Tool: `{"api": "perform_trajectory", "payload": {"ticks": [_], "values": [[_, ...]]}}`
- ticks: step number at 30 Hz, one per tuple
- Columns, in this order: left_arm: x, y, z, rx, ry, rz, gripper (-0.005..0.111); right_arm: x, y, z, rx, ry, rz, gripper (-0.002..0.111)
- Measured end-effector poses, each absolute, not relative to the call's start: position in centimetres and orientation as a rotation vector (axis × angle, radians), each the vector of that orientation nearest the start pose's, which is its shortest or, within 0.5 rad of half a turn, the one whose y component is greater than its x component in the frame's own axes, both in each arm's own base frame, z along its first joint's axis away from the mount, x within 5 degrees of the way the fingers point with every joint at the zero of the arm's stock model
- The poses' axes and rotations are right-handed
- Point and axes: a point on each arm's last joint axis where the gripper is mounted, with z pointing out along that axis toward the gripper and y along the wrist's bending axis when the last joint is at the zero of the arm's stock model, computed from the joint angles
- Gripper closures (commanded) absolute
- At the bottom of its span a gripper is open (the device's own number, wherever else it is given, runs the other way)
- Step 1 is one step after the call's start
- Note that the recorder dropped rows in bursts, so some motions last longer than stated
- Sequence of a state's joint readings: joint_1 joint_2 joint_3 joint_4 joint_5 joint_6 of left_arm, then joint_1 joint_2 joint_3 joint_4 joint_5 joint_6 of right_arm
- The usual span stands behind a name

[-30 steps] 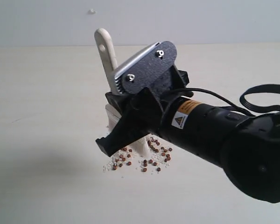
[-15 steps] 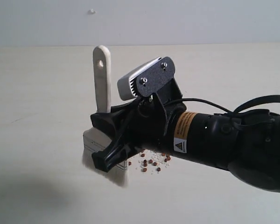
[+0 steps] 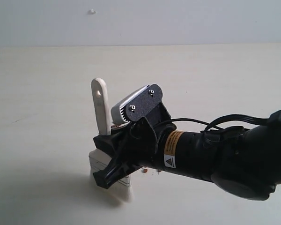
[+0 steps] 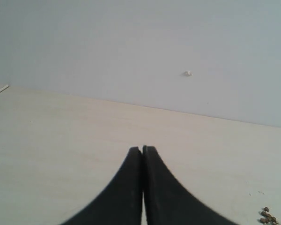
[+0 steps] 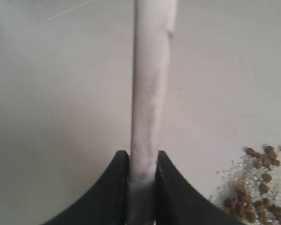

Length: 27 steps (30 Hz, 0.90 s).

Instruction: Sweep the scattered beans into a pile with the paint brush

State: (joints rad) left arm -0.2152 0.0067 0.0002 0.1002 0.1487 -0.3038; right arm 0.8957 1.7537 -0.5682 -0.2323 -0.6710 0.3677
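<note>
**Exterior view: right arm holds the paint brush upright beside the beans**

1. Arm pose. The right arm enters from the right edge and lies low and nearly level over the table (image 3: 47, 93). Its wrist points at the paint brush (image 3: 102, 110). The right gripper (image 3: 105, 161) is clamped narrowly on the brush just above the bristles (image 3: 123, 190). In the right wrist view the two black fingers (image 5: 113, 187) press both flat sides of the paint brush (image 5: 150, 84). The handle stands nearly upright, end hole uppermost, tilted slightly away from the arm. The bristles touch the table.

2. Left gripper. In the left wrist view the left gripper (image 4: 142, 151) is fully closed, fingertips touching, with nothing between them.

3. Hidden or unclear.
   - The arm covers most of the beans (image 3: 144, 171); only a few show just beside the brush head, under the wrist.
   - The right wrist view shows the beans (image 5: 257, 187) with whitish crumbs near the brush, cut off at the frame edge.
   - The left wrist view shows a few beans (image 4: 268, 216) at the frame corner.
   - The fingers hide most of the ferrule.

4. Labels. A yellow label (image 3: 171, 151) with a black warning triangle sits on the arm behind the brush. Its text is too small to read.
</note>
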Motion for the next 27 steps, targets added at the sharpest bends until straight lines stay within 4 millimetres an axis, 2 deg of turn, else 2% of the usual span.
{"api": "perform_trajectory", "payload": {"ticks": [9, 17, 21, 23, 25, 27], "values": [[5.6, -1.1, 19.9, -0.003, 1.647, -0.309, 0.107, 19.9, 23.3, 13.2, -0.767, 1.945, 0.621, 0.108], [5.6, -1.1, 19.9, -0.001, 1.647, -0.307, 0.107, 22.2, 21.4, 12.8, -0.694, 1.93, 0.567, 0.108], [5.6, -1.1, 19.9, -0.001, 1.647, -0.307, 0.107, 22.4, 21.4, 13.2, -0.691, 1.896, 0.62, 0.108], [5.6, -1.1, 19.9, 0.001, 1.647, -0.306, 0.107, 21.9, 21.9, 13.4, -0.733, 1.867, 0.704, 0.108], [5.6, -1.1, 19.9, 0.001, 1.647, -0.306, 0.107, 21.1, 22.5, 14.0, -0.81, 1.829, 0.806, 0.108], [5.6, -1.1, 19.9, 0.001, 1.647, -0.306, 0.107, 20.4, 22.7, 15.5, -0.877, 1.762, 0.864, 0.108]]}}
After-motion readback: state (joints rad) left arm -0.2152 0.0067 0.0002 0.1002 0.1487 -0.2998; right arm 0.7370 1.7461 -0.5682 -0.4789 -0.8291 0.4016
